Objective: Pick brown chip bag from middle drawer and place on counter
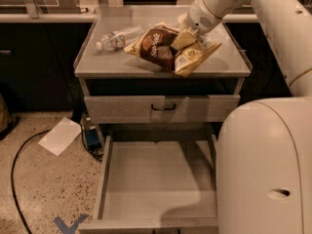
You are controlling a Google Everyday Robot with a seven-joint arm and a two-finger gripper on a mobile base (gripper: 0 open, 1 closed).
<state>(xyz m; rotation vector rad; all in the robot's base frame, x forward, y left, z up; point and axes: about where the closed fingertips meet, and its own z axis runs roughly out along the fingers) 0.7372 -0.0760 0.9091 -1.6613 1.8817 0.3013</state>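
Grey counter [109,65], gripper [189,48] above it clamping brown chip bag [155,48]

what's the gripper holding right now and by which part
The gripper grips the brown chip bag by the end farthest from the water bottle, low over the counter.

You have the counter [112,63] in smooth, matt grey metal, and the middle drawer [156,179] in the same dull metal, its floor flat. The brown chip bag [155,48] is crinkly, glossy film; the water bottle [117,37] is clear, shiny plastic. The gripper [187,48], above the counter's right half and clasping the bag, looks like smooth cream plastic.
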